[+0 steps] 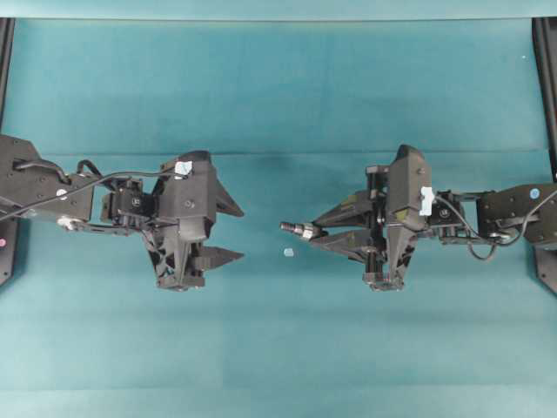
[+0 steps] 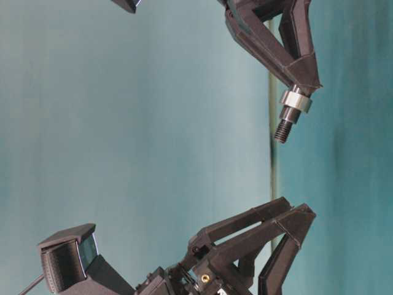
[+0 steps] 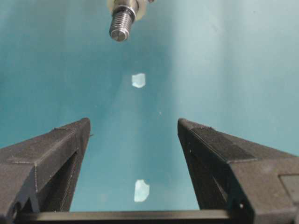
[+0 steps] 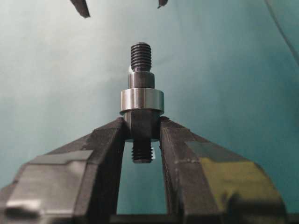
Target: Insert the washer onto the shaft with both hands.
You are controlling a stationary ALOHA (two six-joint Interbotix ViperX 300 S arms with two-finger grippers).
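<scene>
Metal shaft (image 4: 141, 84): pinched near its lower end by right claw (image 1: 315, 232); held clear above teal bench (image 1: 278, 87).
Long axis: level, running along the line between the two arms; threaded end aimed at left claw (image 1: 231, 232).
Washer (image 4: 141, 101): silvery ring round the shaft, just ahead of the right claw's fingertips; judged already seated. No loose ring spotted on the bench.
Left claw: spread wide, nothing between the fingers; facing the threaded tip, apart from it.
Key relation: shaft tip roughly on line with the left claw's gap in overhead view, a little left of centre in the left wrist view.
Pale speck (image 1: 288, 252): flat on bench between the claws, beneath the tip; not the washer.
Next, as judged: only a straight back-off along that axis for the left claw, right claw holding firm.
</scene>
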